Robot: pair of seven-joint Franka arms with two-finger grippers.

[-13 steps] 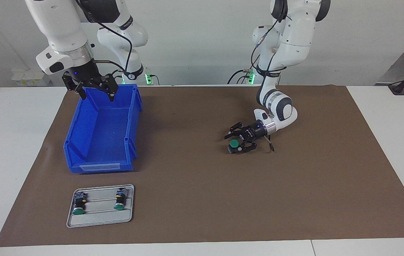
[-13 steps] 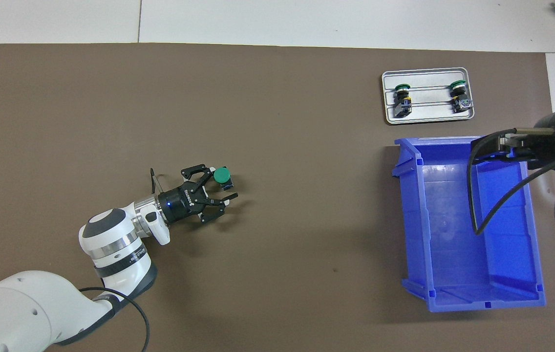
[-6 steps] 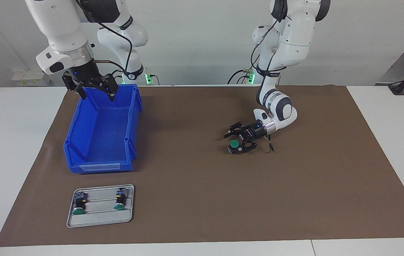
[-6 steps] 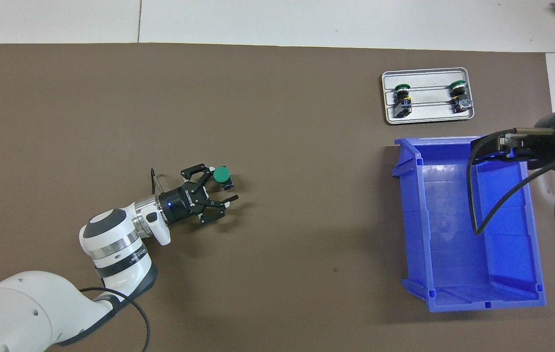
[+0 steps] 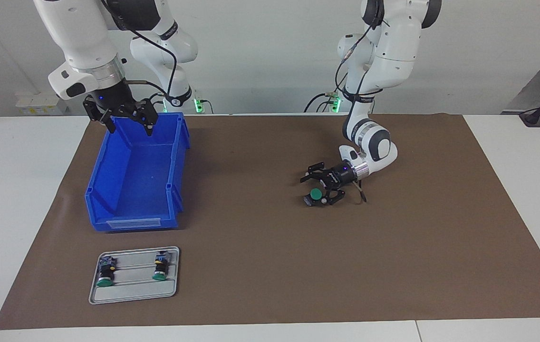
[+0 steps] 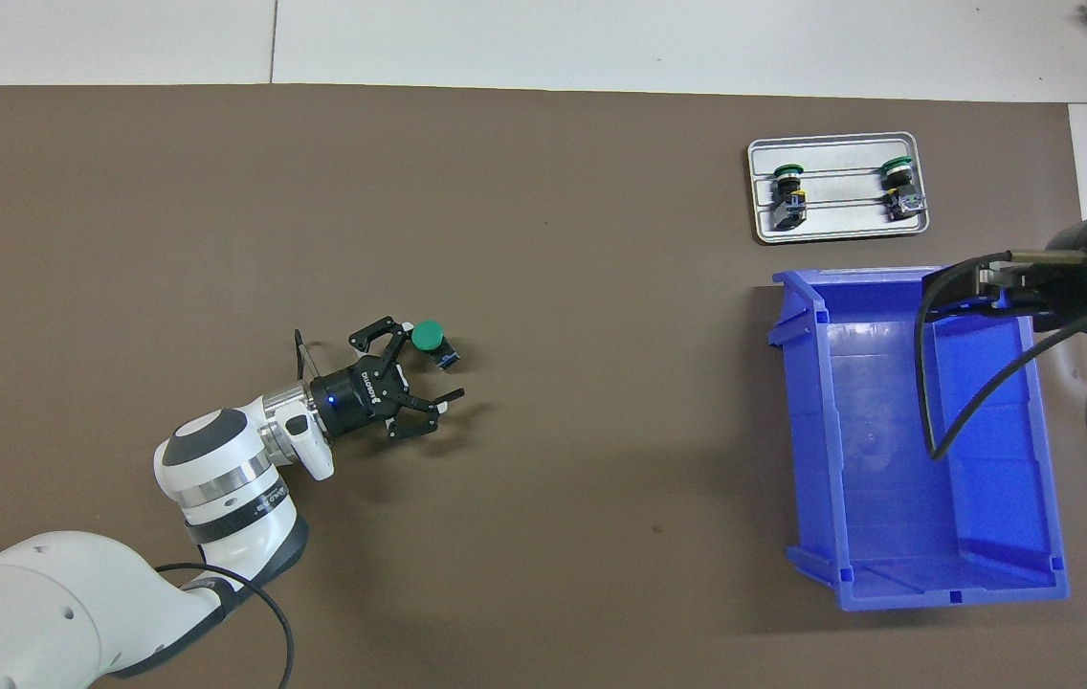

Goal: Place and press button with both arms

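Well, the left gripper (image 5: 316,188) lies low on the mat, fingers apart, the button (image 5: 315,194) standing loose at the tip of one, at three o'clock from the blue bin (image 5: 108,190). It should back off straight, without brushing the cap. The right gripper (image 5: 126,120) waits, spread, over the bin.

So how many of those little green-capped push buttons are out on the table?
3: one green-capped push button on the brown mat by the left gripper, two on the grey metal tray.
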